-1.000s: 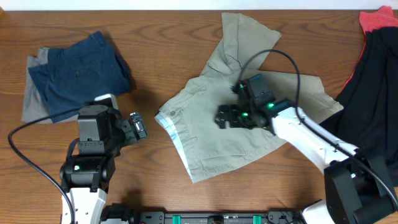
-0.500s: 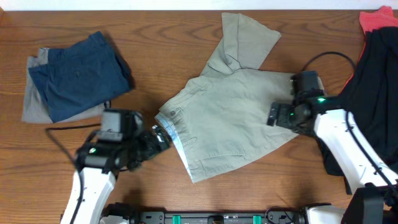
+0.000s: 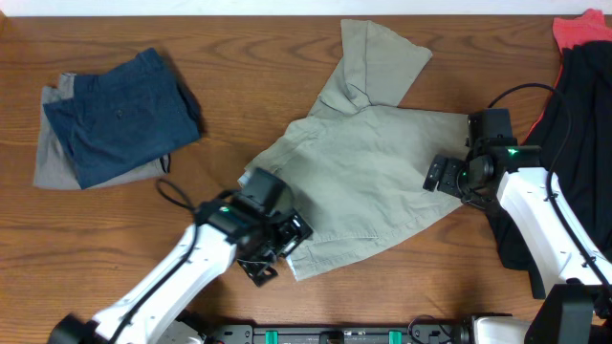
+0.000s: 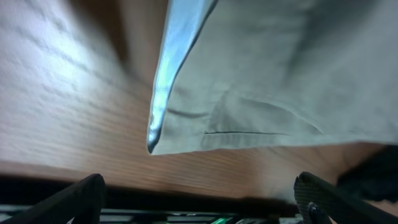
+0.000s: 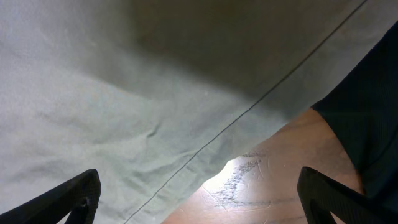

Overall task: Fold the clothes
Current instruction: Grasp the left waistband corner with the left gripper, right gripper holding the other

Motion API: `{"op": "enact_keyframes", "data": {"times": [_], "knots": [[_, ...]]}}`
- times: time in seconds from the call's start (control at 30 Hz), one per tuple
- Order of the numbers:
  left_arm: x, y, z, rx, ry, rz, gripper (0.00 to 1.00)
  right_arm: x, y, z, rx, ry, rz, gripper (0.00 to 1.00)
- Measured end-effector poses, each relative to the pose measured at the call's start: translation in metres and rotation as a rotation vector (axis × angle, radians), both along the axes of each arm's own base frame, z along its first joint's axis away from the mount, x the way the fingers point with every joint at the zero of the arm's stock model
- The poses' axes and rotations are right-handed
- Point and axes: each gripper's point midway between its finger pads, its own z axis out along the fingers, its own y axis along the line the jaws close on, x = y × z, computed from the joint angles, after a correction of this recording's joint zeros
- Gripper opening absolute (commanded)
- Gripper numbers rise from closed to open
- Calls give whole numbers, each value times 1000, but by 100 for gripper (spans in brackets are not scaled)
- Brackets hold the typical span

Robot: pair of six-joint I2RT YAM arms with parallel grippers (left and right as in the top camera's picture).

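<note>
Khaki-beige shorts [image 3: 373,182], navy shorts [image 3: 120,119], grey piece [image 3: 53,162], black-and-red garment [image 3: 583,143], brown wood-grain table [image 3: 239,57]

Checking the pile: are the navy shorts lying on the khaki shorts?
No, the navy shorts rest on a grey piece far left, apart from the khaki shorts.

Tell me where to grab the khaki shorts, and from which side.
On the khaki shorts, probably the near waistband corner, approached from the left by the open left gripper: its free edge juts onto the table. The right hem edge offers the open right gripper the same from the right.
</note>
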Motion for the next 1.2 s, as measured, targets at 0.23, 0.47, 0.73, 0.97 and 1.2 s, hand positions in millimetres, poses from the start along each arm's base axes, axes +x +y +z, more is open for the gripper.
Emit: {"op": "enact_keyframes", "data": {"times": [0.23, 0.47, 0.73, 0.97, 1.2], "knots": [[-29, -14, -27, 117, 196, 122, 98, -1, 0, 0, -1, 4, 4, 99], [-28, -26, -36, 142, 207, 195, 98, -1, 0, 0, -2, 5, 9, 99], [-23, -24, -47, 189, 209, 268, 93, -1, 0, 0, -5, 5, 19, 99], [-18, -35, -53, 183, 164, 273, 69, -2, 0, 0, -5, 10, 19, 99], [-17, -26, -58, 233, 149, 285, 35, -4, 0, -1, -5, 16, 19, 99]]}}
